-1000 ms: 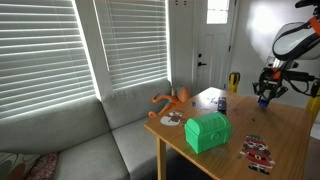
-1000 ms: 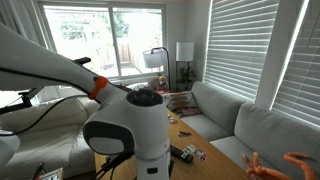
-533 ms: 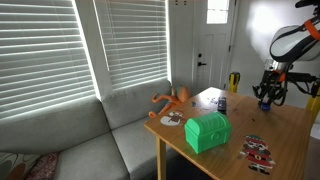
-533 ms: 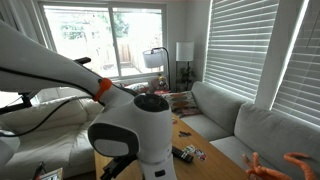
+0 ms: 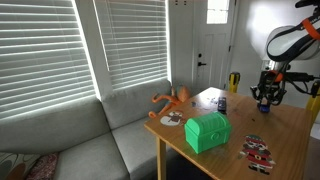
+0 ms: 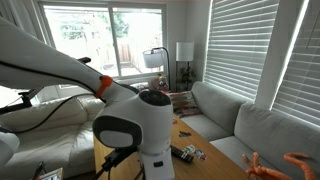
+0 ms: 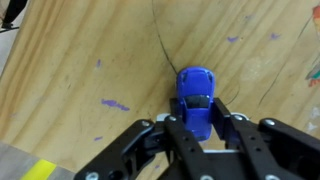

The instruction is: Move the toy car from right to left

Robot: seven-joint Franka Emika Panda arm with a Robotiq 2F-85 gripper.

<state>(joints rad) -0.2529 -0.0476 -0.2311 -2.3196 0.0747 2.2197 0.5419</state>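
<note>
We see a green box (image 5: 207,131) near the tabletop's (image 5: 283,128) front corner, an orange toy (image 5: 172,100) at its sofa-side edge, and red-and-white pieces (image 5: 257,150) by the near edge.

The arm (image 6: 135,125) is made of glossy white rounded shells, with a dark grey band around its big near joint and an orange ring (image 6: 103,88) beside it. In an exterior view its upper links (image 5: 283,42) are white and black. The gripper (image 7: 200,120) is matte black, with jointed linkage bars and flat fingers (image 7: 178,128).

The toy car (image 7: 197,98) is gleaming like glossy blue plastic; the table (image 7: 80,60) is showing matt, scuffed wood.
</note>
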